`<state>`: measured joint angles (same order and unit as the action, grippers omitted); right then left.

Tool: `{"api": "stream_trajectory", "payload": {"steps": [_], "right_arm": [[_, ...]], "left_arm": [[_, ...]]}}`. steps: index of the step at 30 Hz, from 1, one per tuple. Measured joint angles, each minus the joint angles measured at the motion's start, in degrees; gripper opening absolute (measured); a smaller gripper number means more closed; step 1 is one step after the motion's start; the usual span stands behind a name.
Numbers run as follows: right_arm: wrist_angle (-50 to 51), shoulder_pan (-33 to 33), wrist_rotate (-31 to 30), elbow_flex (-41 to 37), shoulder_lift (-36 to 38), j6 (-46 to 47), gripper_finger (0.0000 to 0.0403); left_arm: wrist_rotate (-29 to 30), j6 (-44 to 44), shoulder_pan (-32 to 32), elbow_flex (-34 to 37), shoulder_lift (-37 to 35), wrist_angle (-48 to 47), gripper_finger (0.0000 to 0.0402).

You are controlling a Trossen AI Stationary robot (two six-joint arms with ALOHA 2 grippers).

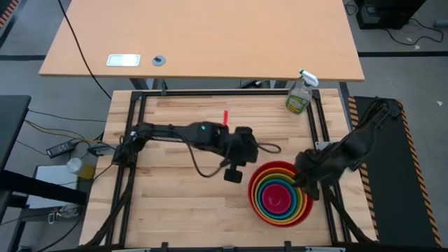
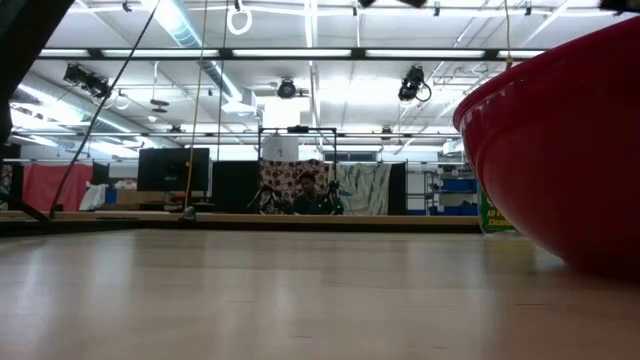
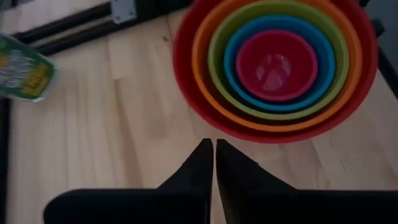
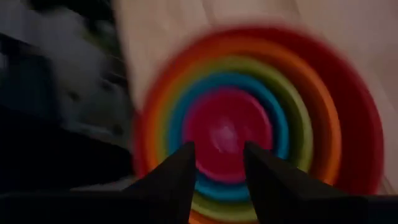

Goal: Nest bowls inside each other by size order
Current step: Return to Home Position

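Note:
The five bowls stand nested on the table's right near part: the red bowl (image 1: 258,208) outermost, then the orange (image 3: 200,56), green (image 3: 217,43), blue (image 3: 233,43) and the pink bowl (image 1: 278,198) in the middle. The red bowl's wall (image 2: 570,150) fills the low view's right. My left gripper (image 1: 234,173) is shut and empty just left of the stack; it shows shut in the left wrist view (image 3: 214,149). My right gripper (image 1: 308,183) hangs over the stack's right rim, open (image 4: 219,155) and empty.
A clear spray bottle (image 1: 301,94) stands at the table's far right corner. A red mark (image 1: 226,117) lies on the far middle of the table. Black frame rails (image 1: 133,140) run along the table's sides. A person (image 2: 308,190) sits far behind the table.

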<state>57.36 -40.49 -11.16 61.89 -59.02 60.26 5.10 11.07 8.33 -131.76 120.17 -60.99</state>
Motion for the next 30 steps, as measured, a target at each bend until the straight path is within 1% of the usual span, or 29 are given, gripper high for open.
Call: {"api": "stream_trajectory", "payload": {"steps": [2,6,9,11,14,16,18,23,30], "right_arm": [[-2.86,0.16,-3.29,0.02,4.02,-3.22,0.0141],[-5.75,0.30,-14.03,-0.17,11.62,-7.80,0.0137],[-6.87,0.28,-20.89,-2.31,17.08,-10.60,0.0134],[-7.66,0.48,-23.42,-4.40,20.41,-11.98,0.0133],[-9.74,1.21,-25.48,-7.48,24.84,-13.68,0.0132],[-11.06,1.50,-26.70,-9.08,27.51,-14.32,0.0132],[-13.26,1.79,-27.23,-10.71,29.78,-15.81,0.0132],[-18.94,2.72,-28.03,-15.47,33.99,-18.77,0.0132],[-26.57,5.08,-28.25,-24.87,41.73,-19.55,0.0132]], "left_arm": [[-0.01,-0.46,-0.44,-0.08,-0.94,-0.13,0.0020],[-0.44,0.30,-1.12,-0.07,-1.66,0.43,0.0020],[-0.92,1.92,-1.23,-0.02,-1.70,0.22,0.0020],[-1.14,2.54,-1.58,0.20,-1.75,0.41,0.0020],[-1.33,2.54,-2.59,3.87,-3.09,0.94,0.0020],[-2.29,1.76,-3.58,9.02,-5.44,1.92,0.0020],[-2.98,0.24,-4.23,16.73,-9.93,5.49,0.0020],[-3.32,-4.55,-4.34,38.77,-24.45,19.55,0.0020],[-1.33,-16.72,-6.37,64.36,-43.68,36.07,0.0020]]}}
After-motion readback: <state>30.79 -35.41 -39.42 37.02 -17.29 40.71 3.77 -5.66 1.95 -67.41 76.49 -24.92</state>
